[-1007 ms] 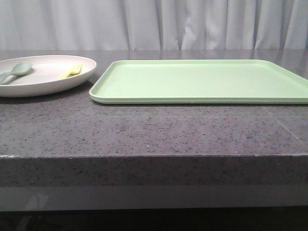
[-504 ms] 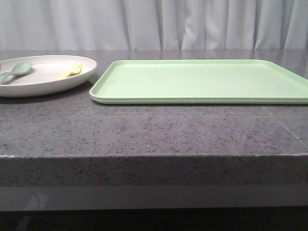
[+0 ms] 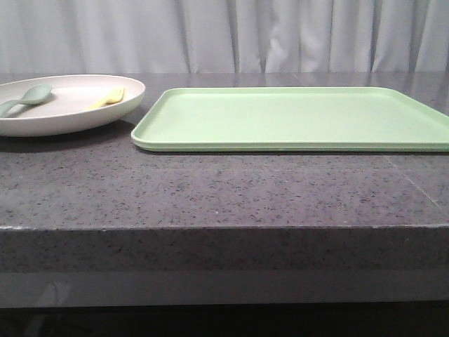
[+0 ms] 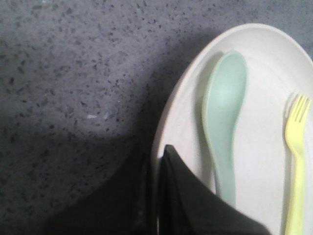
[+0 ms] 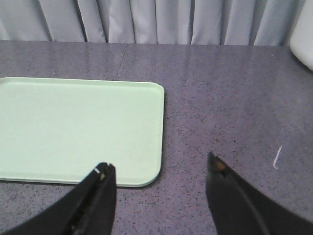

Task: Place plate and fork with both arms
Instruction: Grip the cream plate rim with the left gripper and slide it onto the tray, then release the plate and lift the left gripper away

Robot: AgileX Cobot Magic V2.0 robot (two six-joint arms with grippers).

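**Plate lift in hand, tray awaiting**

Left end effector [image 4: 155,188]: pinching the plate [image 4: 259,122] at its rim, one finger inside, one outside. Fork [image 4: 295,161] and grey-green spoon [image 4: 222,122] lie on the plate just beyond that grip, side by side, apart. In the front view the plate appears raised off the desk [image 3: 224,196].

Right end effector [image 5: 159,188]: spread, empty, above the desk just past the tray's corner.

Step, judged: carrying the plate toward the light-green tray [image 3: 295,119]; next calls for a level carry so the cutlery stays put.

Surface: speckled grey stone. Backdrop: pale curtain [image 3: 224,35].
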